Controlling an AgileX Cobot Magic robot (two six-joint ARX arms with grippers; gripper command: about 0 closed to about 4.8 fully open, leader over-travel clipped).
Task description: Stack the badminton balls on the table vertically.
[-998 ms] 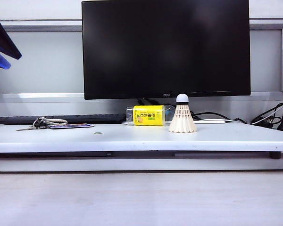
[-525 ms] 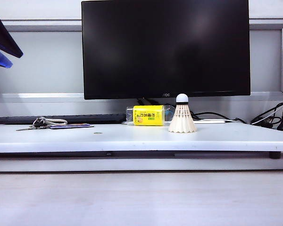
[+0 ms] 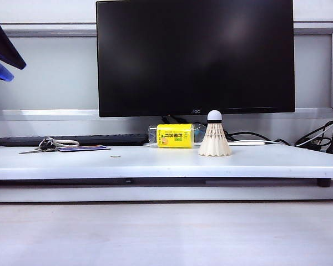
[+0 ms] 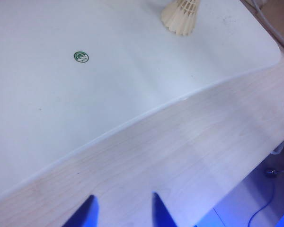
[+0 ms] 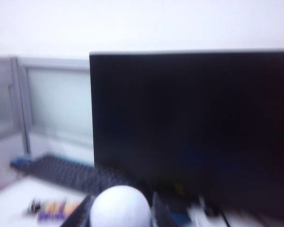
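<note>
One badminton ball [image 3: 215,136] stands upright on the white table [image 3: 72,160], skirt down and cork tip up, right of centre. The left wrist view shows the same ball [image 4: 181,16] far from my left gripper [image 4: 123,196], which hangs open and empty over the pale wood surface [image 4: 203,142] in front of the table. In the exterior view only the left arm [image 3: 1,47] shows, high at the left edge. My right gripper [image 5: 121,198] is shut on a second badminton ball [image 5: 120,210], its round white cork tip between the fingers. The right gripper is out of the exterior view.
A black monitor [image 3: 194,55] stands behind the table. A yellow-labelled bottle [image 3: 175,136] lies just left of the standing ball. Keys [image 3: 50,144], a dark keyboard [image 3: 100,139] and cables [image 3: 316,138] lie along the back. A small green sticker [image 4: 81,57] marks the tabletop.
</note>
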